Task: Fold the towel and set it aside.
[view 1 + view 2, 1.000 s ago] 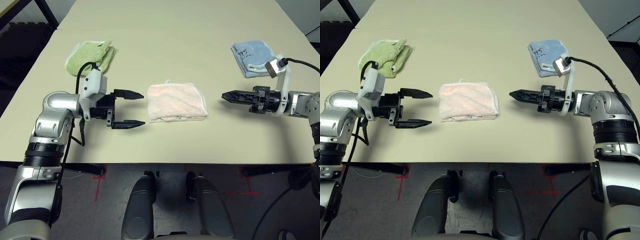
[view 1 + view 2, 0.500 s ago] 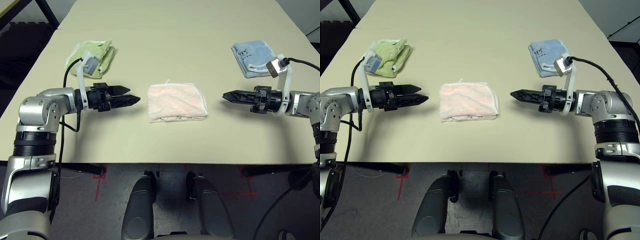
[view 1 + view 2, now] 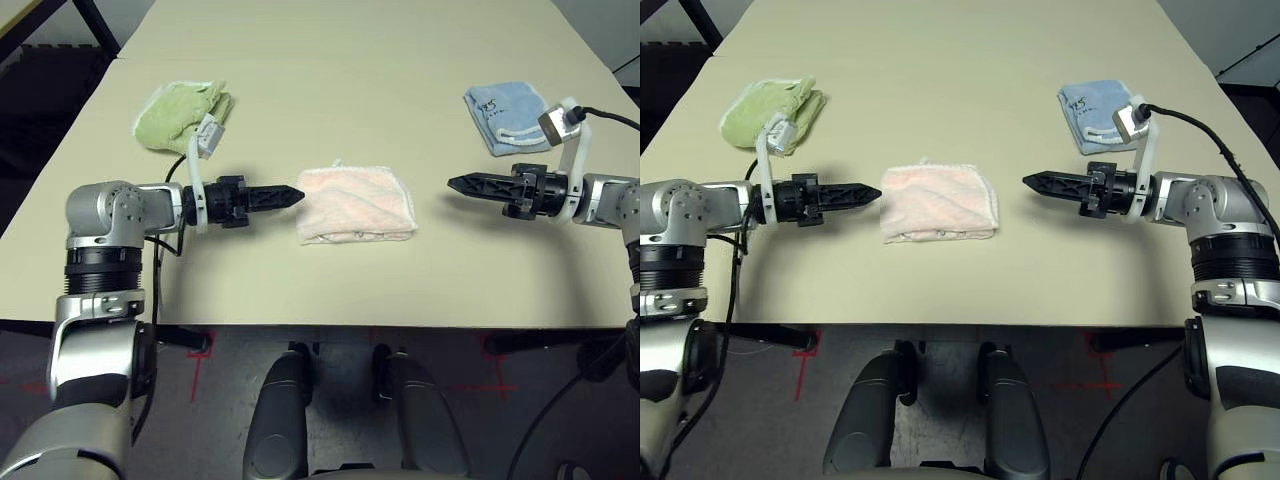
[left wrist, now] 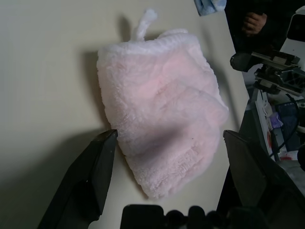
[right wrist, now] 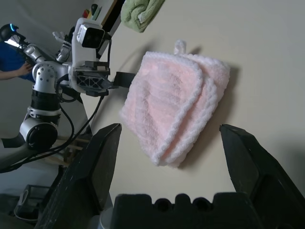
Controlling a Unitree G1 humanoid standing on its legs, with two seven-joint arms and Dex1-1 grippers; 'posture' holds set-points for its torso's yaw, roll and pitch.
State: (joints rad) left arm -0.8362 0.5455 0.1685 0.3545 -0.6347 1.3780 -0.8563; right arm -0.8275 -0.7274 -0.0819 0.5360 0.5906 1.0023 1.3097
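The towel (image 3: 355, 204) is pale pink terry with white scalloped edging, folded into a compact, roughly rectangular bundle. It lies flat on the table, its small loop sticking out from its far edge.

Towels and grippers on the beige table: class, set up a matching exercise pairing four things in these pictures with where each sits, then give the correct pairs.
Column one:
1. folded pale pink terry towel
2. light green towel
3. light blue towel
4. left gripper

Column two:
A. far right part of the table
B. middle of the table, between the two grippers
C. far left part of the table
D. at the pink towel's left edge, open

Pairs: 1-B, 2-C, 3-A, 4-D.

The right gripper, also open, stays clear of the pink towel on its other side.
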